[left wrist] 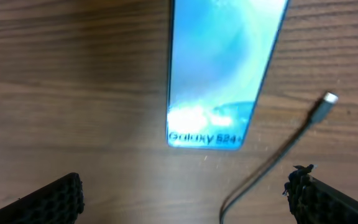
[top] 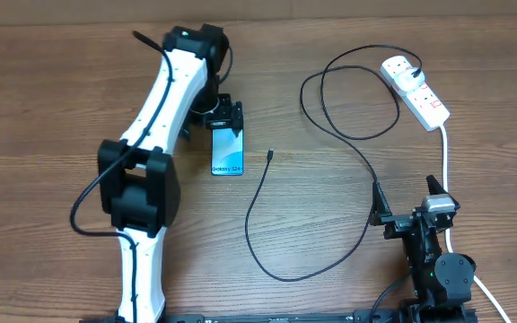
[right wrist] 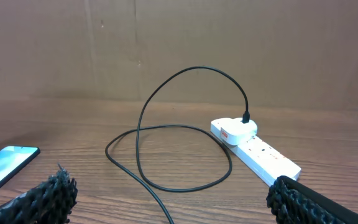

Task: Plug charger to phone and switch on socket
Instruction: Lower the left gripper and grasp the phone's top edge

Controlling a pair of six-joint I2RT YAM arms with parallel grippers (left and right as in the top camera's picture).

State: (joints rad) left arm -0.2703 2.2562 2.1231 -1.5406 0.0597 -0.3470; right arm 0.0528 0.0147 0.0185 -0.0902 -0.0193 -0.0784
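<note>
One charger tip just beside the phone, apart.

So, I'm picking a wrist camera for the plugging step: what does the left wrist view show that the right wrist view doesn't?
Only left wrist: the connector tip of the charger, lying on the table apart from the phone, and the phone's Galaxy S24 lettering. Only right wrist: the socket with the charger's other end seated in it. Both: phone, black charger cable, wooden table.
</note>
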